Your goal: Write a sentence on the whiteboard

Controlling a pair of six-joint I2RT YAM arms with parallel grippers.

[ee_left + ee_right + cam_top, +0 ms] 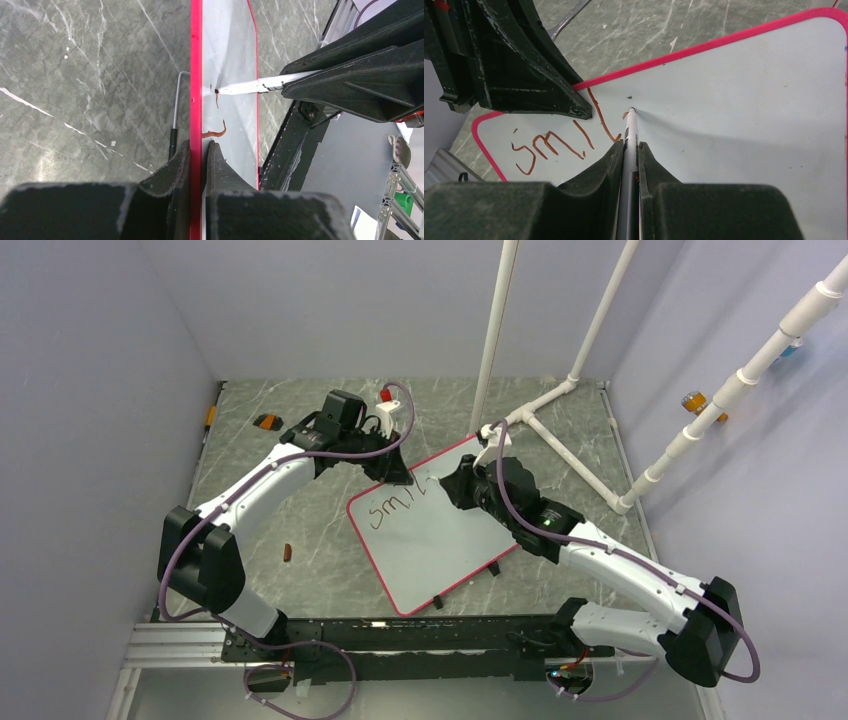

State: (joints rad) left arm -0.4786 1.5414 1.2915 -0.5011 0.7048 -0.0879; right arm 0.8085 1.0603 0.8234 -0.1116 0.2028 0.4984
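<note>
The whiteboard (450, 550), tilted above the table (300, 430) between the arms, is being held by the left gripper (199, 144) clamped on its rim while the marker (629, 127), pinched in the right gripper (629, 145), is being pressed just after "smil", most of the sentence (556, 145) being judged outstanding.

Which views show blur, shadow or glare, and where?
Right wrist: near jaws blurred, pen throws a soft shadow on the whiteboard. Left wrist: near jaws blurred too, whiteboard shows a grey sheen. Top external: even light, no glare.
</note>
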